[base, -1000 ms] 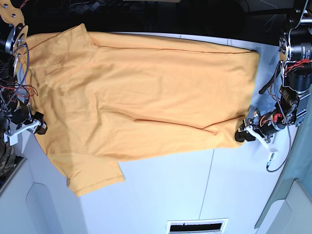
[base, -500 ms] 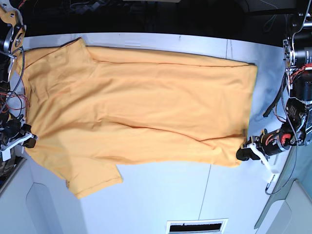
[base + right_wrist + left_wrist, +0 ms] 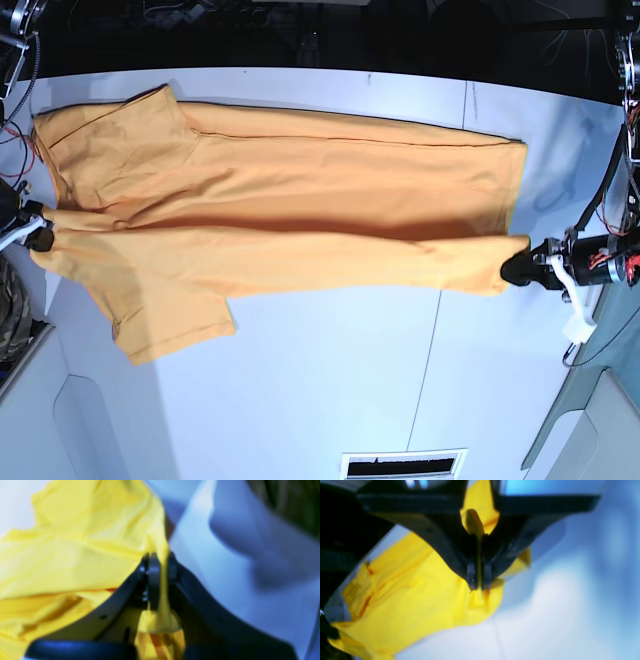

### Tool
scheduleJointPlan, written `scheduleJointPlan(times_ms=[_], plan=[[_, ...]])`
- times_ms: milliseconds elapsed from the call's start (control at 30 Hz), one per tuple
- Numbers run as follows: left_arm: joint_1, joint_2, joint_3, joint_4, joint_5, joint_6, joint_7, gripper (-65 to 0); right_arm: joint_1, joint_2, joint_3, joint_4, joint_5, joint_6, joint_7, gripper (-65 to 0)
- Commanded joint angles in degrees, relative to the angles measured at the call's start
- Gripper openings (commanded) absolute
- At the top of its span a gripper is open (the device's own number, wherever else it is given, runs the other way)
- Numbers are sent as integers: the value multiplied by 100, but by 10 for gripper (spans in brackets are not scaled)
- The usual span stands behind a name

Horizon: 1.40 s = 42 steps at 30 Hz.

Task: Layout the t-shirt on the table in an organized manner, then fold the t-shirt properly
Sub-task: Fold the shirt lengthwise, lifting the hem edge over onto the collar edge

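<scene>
Since the earlier frame, both arms have moved upward, lifting the t-shirt's edge off the table (image 3: 330, 380). Left gripper (image 3: 512, 270) (frame right) and right gripper (image 3: 40, 238) each clamp its edge.

Behind the far edge it is very dark. A small white vent with dark slots (image 3: 404, 465) sits at the near edge. Bluish light falls everywhere.

A white vent (image 3: 404, 464) with dark slots sits at the near edge of the base view. A patch of camouflage cloth (image 3: 12, 320) shows at the left edge, beside a pale grey panel (image 3: 60, 420) in the near left corner. Another pale panel (image 3: 590, 420) fills the near right corner. Behind the far edge lies a dark background (image 3: 320, 35) with tangled cables, too dim to make out.
</scene>
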<state>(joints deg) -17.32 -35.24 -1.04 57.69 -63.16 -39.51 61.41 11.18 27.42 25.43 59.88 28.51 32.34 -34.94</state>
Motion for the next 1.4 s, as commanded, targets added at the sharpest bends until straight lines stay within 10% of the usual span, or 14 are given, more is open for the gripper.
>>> scheduleJointPlan(times_ms=[0, 167, 333, 667, 1000, 1367], plan=[[-13, -129, -42, 96, -125, -49, -72, -650, -63, 125, 111, 98, 142, 46, 133, -650], [415, -50, -42, 96, -125, -49, -232, -650, -752, 98, 260, 87, 236, 44, 566, -650], [498, 31, -42, 96, 59, -49, -466, -650, -693, 101, 286, 90, 238, -2, 828, -286], [546, 35, -42, 96, 407, -49, -466, -650, 640, 96, 120, -186, -17, -129, 1102, -279], [544, 33, -42, 96, 409, -49, -466, -650, 2179, 96, -1615, -2590, -931, -662, 2138, -279], [546, 68, -42, 96, 468, -49, -608, -650, 2181, -376, -2057, -3189, -1012, 94, 2168, -279]])
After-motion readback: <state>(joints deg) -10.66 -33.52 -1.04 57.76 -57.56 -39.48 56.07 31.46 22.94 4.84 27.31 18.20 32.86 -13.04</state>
